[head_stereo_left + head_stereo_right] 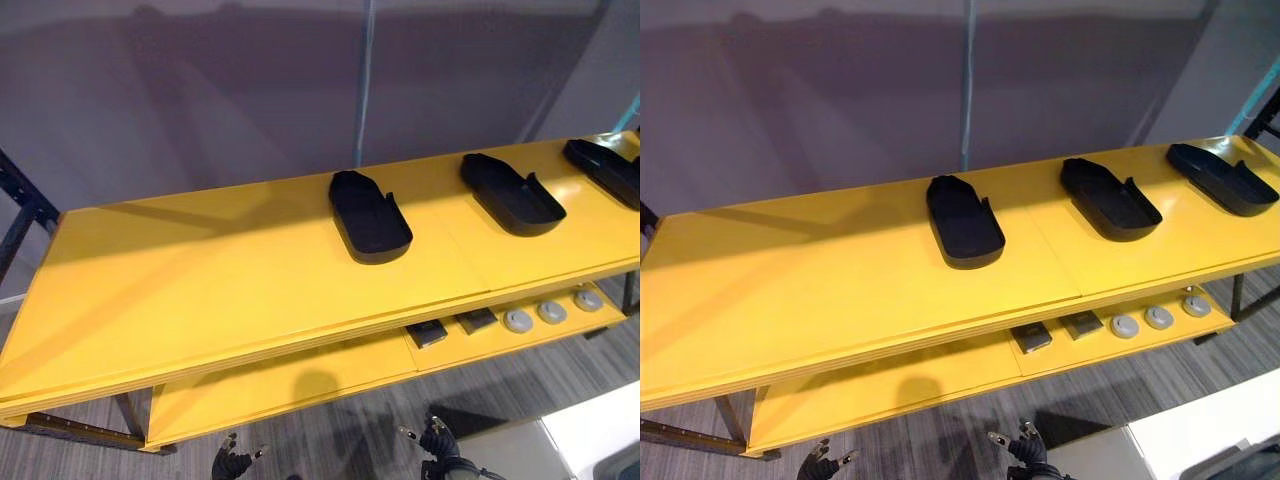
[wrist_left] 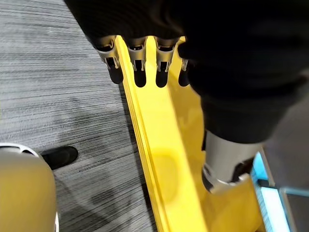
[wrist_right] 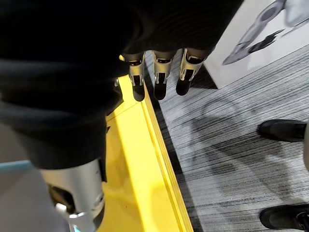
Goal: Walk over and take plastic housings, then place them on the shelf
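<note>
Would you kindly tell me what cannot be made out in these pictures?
- Rightmost housing: left eye view, cut by the right edge.
- Small grey discs on the lower shelf: too small to identify.
- Lower shelf's back: hidden under the top board.
- Left hand, right hand: cut by the bottom edge.

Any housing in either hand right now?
No, left hand and right hand hang open and empty; the plastic housings lie on the shelf.

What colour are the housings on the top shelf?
The housings are black, clearest in the left eye view.
</note>
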